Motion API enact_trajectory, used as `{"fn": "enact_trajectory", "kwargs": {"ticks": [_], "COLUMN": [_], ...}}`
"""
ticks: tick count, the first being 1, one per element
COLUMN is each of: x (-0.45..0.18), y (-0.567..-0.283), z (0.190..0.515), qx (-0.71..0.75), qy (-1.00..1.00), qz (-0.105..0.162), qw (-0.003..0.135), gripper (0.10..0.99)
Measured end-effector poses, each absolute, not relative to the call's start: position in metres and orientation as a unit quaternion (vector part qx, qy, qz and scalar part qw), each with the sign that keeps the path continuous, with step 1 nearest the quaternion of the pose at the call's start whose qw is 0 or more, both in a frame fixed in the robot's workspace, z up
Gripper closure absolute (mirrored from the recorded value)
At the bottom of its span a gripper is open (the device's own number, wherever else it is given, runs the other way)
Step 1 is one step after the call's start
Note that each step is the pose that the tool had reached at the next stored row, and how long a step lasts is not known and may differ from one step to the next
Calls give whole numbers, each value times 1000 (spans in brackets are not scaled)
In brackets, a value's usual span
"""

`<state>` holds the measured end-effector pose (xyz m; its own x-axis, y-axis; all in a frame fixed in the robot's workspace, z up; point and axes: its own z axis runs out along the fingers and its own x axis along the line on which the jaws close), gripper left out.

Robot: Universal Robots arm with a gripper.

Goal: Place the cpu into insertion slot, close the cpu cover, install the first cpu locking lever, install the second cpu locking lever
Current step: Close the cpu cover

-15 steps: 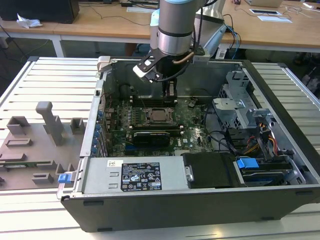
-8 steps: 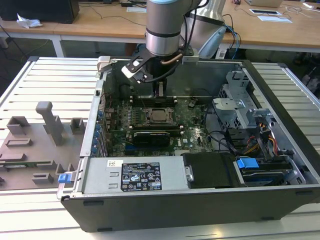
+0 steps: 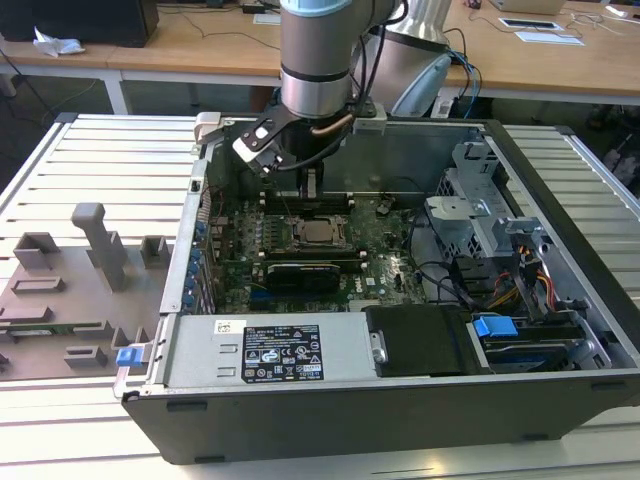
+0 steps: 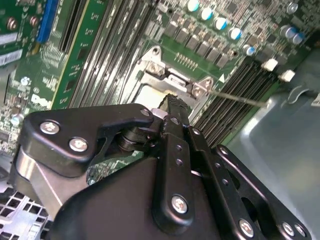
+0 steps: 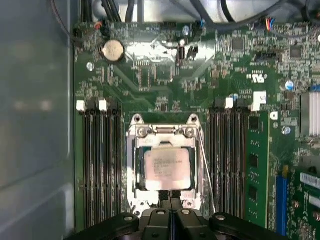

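The open computer case [image 3: 330, 420] is lying on the slatted bench [image 3: 100, 150], and the arm is reaching down into it from above. The gripper [image 3: 310, 188] is hanging over the motherboard [image 3: 390, 265], just beside the insertion slot [image 5: 141, 172]. The cpu [image 5: 167, 162] is sitting flat in this slot with its pale metal top facing up, between the two groups of memory slots [image 5: 100, 160]. The cpu cover [image 5: 165, 132] is lying down around the cpu like a frame. In the first wrist view the fingers [image 5: 164, 201] are clenched together, with nothing seen between them, and their tips are standing at the edge of the cover. A thin locking lever [image 5: 206, 170] is running along one side of the slot, slanting a little away from it.
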<state>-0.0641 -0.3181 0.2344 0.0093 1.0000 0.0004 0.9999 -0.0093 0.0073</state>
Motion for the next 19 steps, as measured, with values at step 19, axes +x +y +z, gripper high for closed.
{"fn": "enact_trajectory", "kwargs": {"ticks": [19], "x": [-67], "y": [-318], "z": [205], "qx": [710], "qy": [704], "qz": [4], "qw": [2], "gripper": [980]}}
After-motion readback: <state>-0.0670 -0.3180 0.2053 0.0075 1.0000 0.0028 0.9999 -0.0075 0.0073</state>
